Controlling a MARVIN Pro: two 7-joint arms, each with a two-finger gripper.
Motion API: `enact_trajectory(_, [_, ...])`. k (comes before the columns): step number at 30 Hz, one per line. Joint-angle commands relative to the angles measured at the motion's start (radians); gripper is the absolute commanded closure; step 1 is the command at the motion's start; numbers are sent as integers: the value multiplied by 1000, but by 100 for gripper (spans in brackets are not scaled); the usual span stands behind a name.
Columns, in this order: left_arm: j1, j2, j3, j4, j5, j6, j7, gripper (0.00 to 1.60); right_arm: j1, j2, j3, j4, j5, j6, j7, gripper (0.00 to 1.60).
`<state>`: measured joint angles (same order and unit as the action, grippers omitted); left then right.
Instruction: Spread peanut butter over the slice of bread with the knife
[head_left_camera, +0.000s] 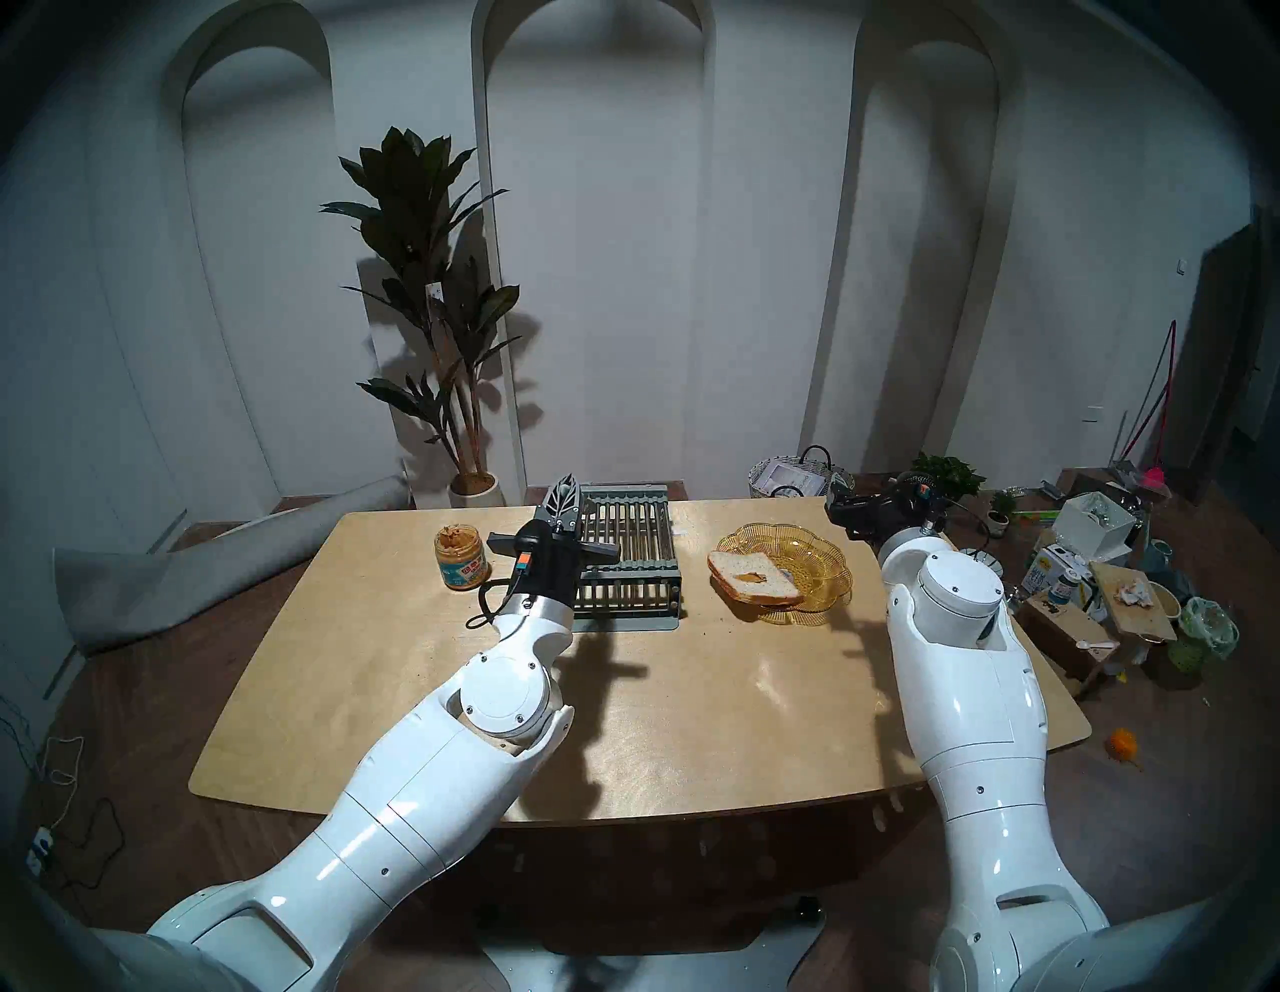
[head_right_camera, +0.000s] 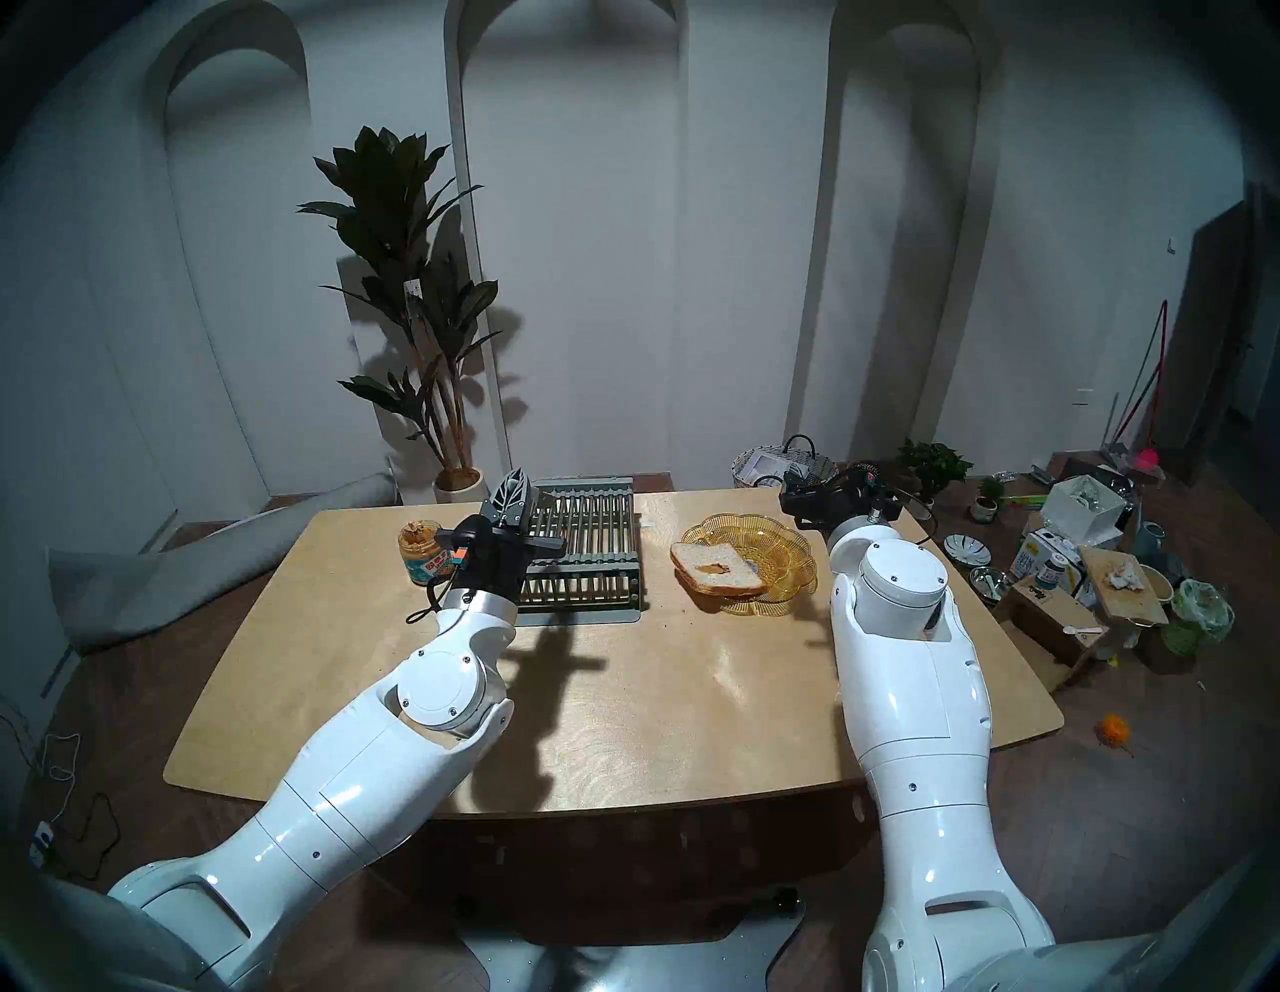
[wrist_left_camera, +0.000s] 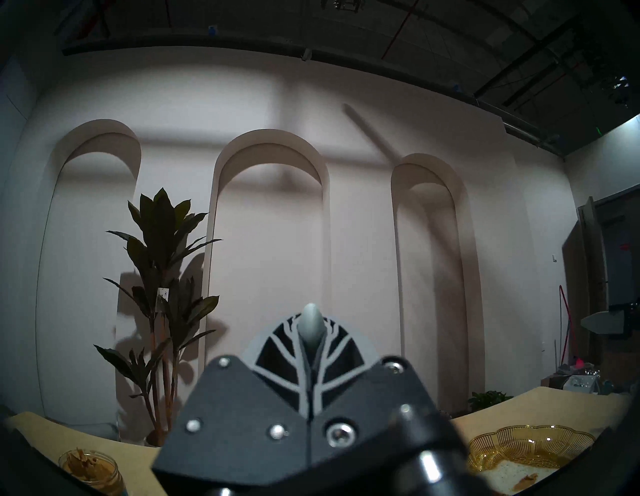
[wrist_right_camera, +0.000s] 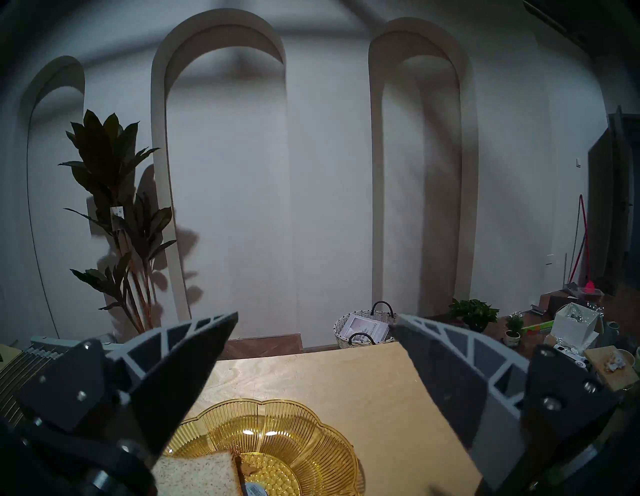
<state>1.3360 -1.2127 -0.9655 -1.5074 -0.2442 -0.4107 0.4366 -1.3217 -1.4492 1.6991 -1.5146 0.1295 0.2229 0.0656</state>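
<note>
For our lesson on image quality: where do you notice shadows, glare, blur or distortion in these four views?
Head views: fisheye dark rim, bowed table edges, hard arm shadows, soft glare on the wood. Left wrist view: the shut left gripper looms close and soft. Right wrist view: dim, highlights on the amber plate.

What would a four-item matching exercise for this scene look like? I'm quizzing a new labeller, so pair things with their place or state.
Things:
1. peanut butter jar
2. slice of bread
3. left hand
4. right hand

Place or state:
A. open, holding nothing
B. lying on the amber plate
C. shut on the knife
D. standing on the table, left of the rack

Pairs: 1-D, 2-B, 3-C, 4-A
</note>
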Motion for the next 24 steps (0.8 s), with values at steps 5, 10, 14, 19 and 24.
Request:
enact_trajectory(5, [-20, -31, 22, -21, 65, 25, 48, 160, 2, 5, 12, -43, 12, -11, 8, 0])
enact_trajectory(10, [-27, -43, 36, -3, 91, 41, 71, 160, -3, 6, 18, -51, 20, -10, 16, 0])
enact_trajectory(14, [-33, -50, 39, 22, 100, 43, 86, 160, -8, 8, 23, -58, 25, -10, 22, 0])
enact_trajectory(19, [-43, -58, 38, 55, 102, 39, 96, 160, -11, 11, 26, -61, 29, -11, 29, 0])
enact_trajectory(24, [-50, -67, 34, 80, 84, 36, 93, 160, -12, 13, 29, -63, 33, -13, 36, 0])
